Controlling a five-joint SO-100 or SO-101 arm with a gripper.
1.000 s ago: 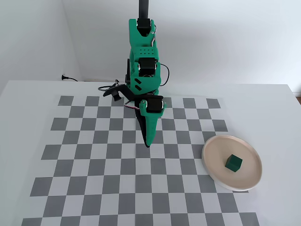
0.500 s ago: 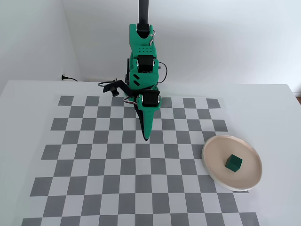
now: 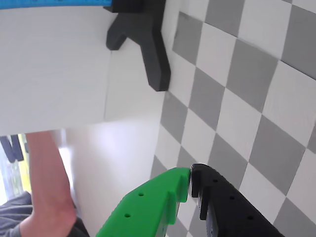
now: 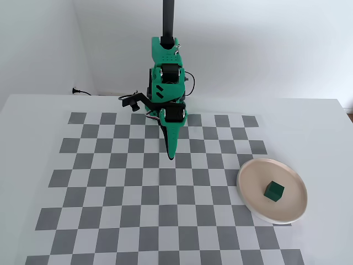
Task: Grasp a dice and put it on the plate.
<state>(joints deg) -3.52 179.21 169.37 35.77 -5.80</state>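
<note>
The dark green dice (image 4: 273,191) rests inside the round beige plate (image 4: 249,185) at the right of the checkerboard in the fixed view. My gripper (image 4: 171,156) hangs over the board's upper middle, far to the left of the plate, pointing more sideways than down. In the wrist view the green finger and black finger meet at their tips, so the gripper (image 3: 191,178) is shut with nothing in it. Neither dice nor plate shows in the wrist view.
The grey-and-white checkerboard mat (image 4: 110,187) covers the white table. The arm's base (image 4: 165,77) stands at the back edge, with a black cable (image 4: 83,92) at the wall. A black bracket (image 3: 145,39) and a person's arm (image 3: 49,187) show in the wrist view.
The arm has drawn back toward its base and folded more upright; the gripper tip moved up the board. The dice stays on the plate.
</note>
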